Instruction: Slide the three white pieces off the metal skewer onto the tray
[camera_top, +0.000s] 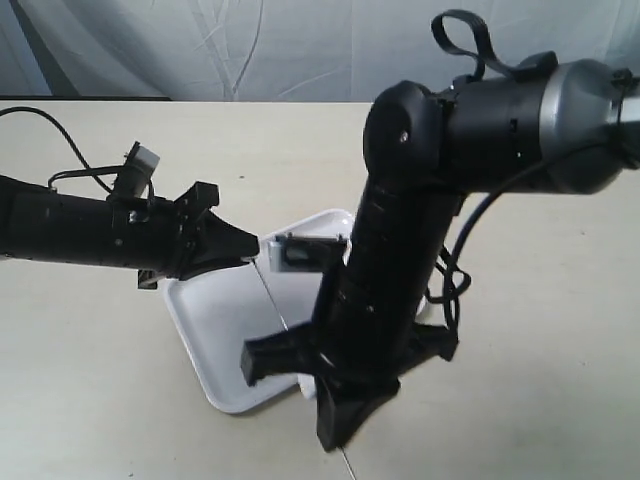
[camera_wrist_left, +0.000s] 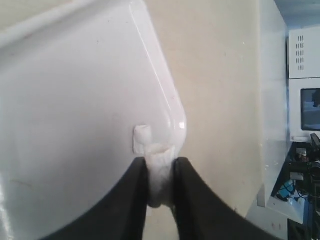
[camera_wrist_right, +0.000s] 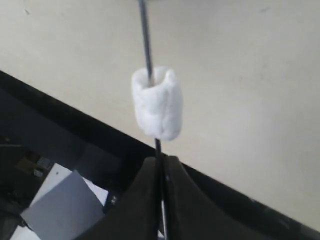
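The left gripper is shut on one white piece, over the corner of the glossy white tray. A second white piece sits just beyond the fingertips, by the tray's rim. The right gripper is shut on the thin metal skewer, which runs along its fingers. A third white piece is threaded on the rod just past the fingertips. In the exterior view the skewer slants over the tray from the left gripper and passes behind the right arm.
The large black right arm stands over the tray's right half and hides it. A black cable loops from its side above the beige table. A pale curtain hangs behind the table's far edge.
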